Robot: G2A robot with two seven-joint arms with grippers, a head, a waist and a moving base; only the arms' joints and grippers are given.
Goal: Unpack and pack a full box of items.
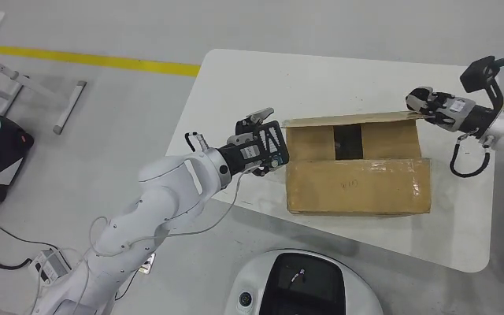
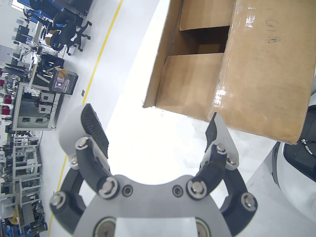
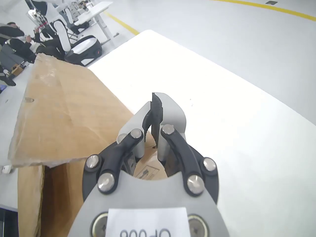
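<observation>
— White table (image 1: 236, 79), seen from the top view: where's the cardboard box (image 1: 358, 185)?
— Right of centre, with the near flap folded down and the far flap (image 1: 346, 119) upright. The left gripper (image 1: 276, 138) is at its left end, the right gripper (image 1: 413, 102) at the far right corner.
— Left wrist view?
— Fingers (image 2: 95, 127) spread wide, holding nothing, box corner just beside one.
— Right wrist view?
— Fingers (image 3: 156, 114) pressed together beside the far flap. Whether they nip cardboard, I cannot tell.
— Risk?
— Pulling without a true hold, I'd judge the flap slips free, or the box slides.

The box (image 1: 358, 185) lies on the table (image 1: 236, 87).
</observation>
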